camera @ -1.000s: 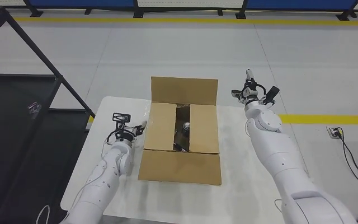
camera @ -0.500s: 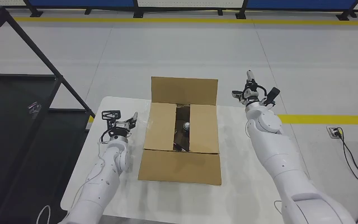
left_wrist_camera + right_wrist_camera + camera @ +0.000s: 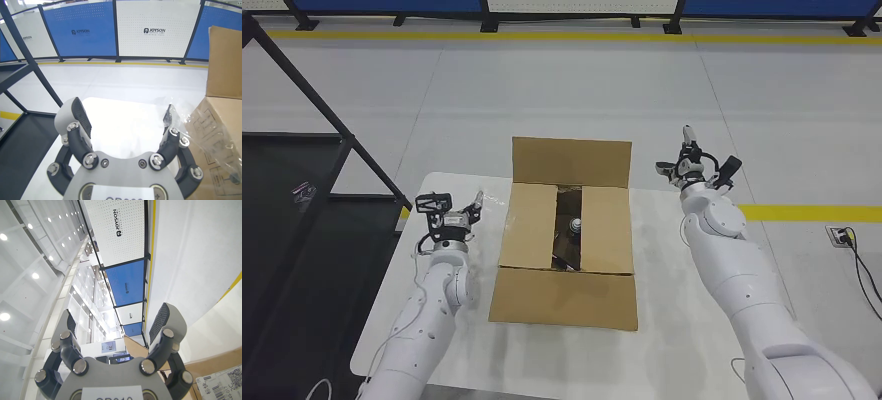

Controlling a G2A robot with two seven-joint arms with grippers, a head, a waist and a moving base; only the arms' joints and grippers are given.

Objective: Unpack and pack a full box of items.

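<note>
Two pairs of fingers (image 3: 79, 111) stand wide open. The left gripper (image 3: 122, 106), just left of the box (image 3: 527, 240) mid-surface (image 3: 672, 330), has clear film (image 3: 191, 117) clinging to one finger. The right gripper (image 3: 117, 310), off the box's far right corner, holds nothing.

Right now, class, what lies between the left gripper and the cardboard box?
Clear film, clinging to one finger of the left gripper and stretching to the side of the box, over bare table. The left wrist view shows it.
</note>
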